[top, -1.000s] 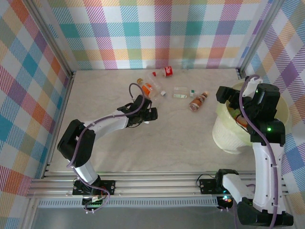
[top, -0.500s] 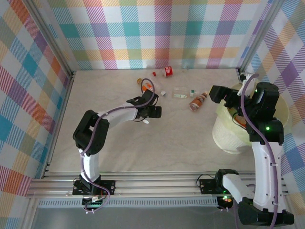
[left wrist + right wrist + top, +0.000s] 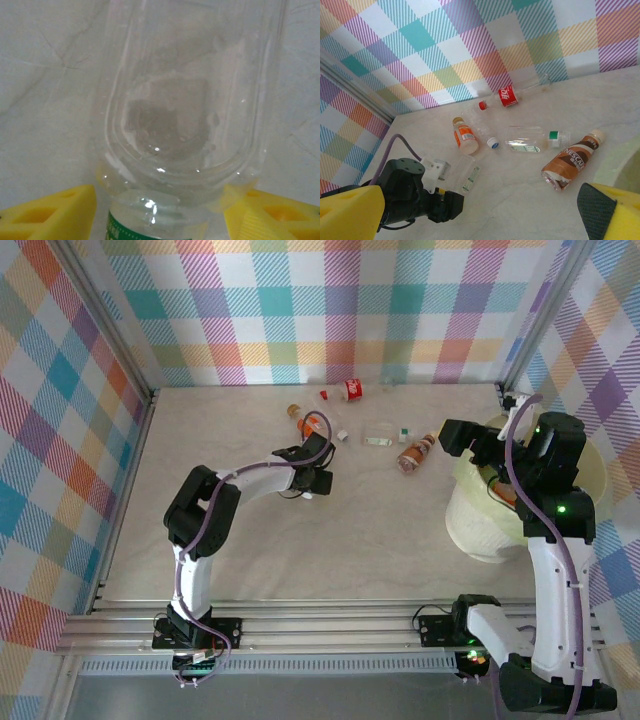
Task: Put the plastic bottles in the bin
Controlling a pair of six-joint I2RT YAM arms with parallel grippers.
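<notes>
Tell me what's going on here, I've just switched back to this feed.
The left gripper is down at the table, its yellow fingers on either side of a clear bottle with a green label. Whether they have it gripped is unclear. The right gripper hangs open over the left edge of the bin, holding nothing. Several more bottles lie loose towards the back wall, among them a brown Nescafe bottle and a red-labelled bottle.

walls point(image 3: 330, 310): pastel plaid | bin point(image 3: 478, 532): cream | bottle point(image 3: 185, 100): clear, green label | fingers point(image 3: 50, 212): yellow
</notes>
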